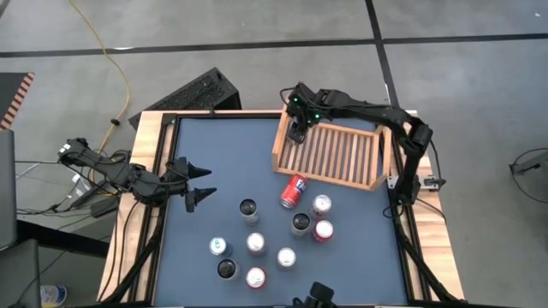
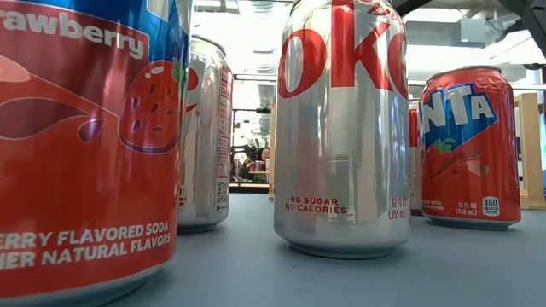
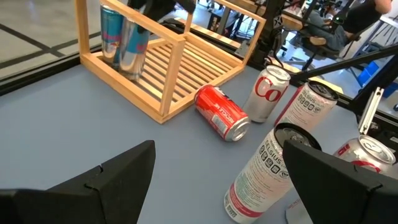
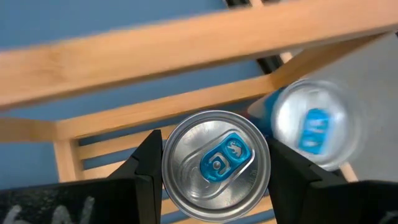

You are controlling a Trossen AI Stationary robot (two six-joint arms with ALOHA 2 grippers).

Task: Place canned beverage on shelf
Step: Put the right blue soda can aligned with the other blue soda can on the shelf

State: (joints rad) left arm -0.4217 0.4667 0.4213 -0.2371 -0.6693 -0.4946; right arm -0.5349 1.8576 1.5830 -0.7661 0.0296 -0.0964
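Observation:
The light wooden shelf (image 1: 330, 181) stands at the table's far right; it also shows in the left wrist view (image 3: 163, 81). My right gripper (image 1: 297, 130) points down into the shelf's far left corner, shut on a slim blue-and-silver can (image 4: 216, 165). A second can of the same kind (image 4: 317, 124) stands upright on the slats right beside it (image 3: 111, 31). My left gripper (image 1: 205, 183) hovers open and empty over the table's left part, fingers pointing toward the shelf (image 3: 211, 186). Neither gripper shows in the low view. My right gripper pinches the slim can between its two fingers (image 4: 148, 168), one on each side of the can's upper wall (image 4: 171, 186), coming from above and pointing down. The can is a little tilted (image 3: 134, 43). Its lower end reaches the shelf's slats; whether it rests on them I cannot tell.
A red can (image 1: 294, 190) lies on its side just before the shelf's near left corner. Several upright cans (image 1: 255, 243) stand in the table's middle and near part; some fill the low view (image 2: 341, 128). A black wedge-shaped box lies beyond the far edge.

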